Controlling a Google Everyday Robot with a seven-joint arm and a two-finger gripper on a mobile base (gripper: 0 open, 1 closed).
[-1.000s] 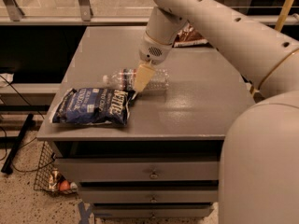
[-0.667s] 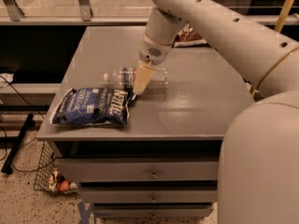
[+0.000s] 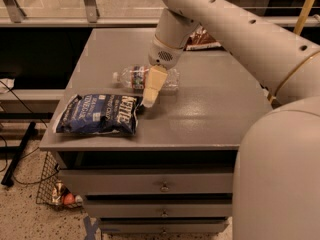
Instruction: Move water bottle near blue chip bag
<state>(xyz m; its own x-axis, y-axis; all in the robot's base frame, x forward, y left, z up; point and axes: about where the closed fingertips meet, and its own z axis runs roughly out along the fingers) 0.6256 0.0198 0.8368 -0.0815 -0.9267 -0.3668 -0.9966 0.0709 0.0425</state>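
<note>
The water bottle (image 3: 131,77) lies on its side on the grey table (image 3: 210,114), white cap pointing left. The blue chip bag (image 3: 98,115) lies flat near the table's front left edge, just in front of the bottle. My gripper (image 3: 151,90) reaches down from the arm over the bottle's middle, and its cream tip ends right beside the bag's upper right corner. The part of the bottle behind the gripper is hidden.
A brown-and-cream chip bag (image 3: 202,39) lies at the back of the table, partly behind my arm. Drawers (image 3: 162,186) run under the tabletop. A wire basket (image 3: 50,189) stands on the floor at the left. A railing runs behind the table.
</note>
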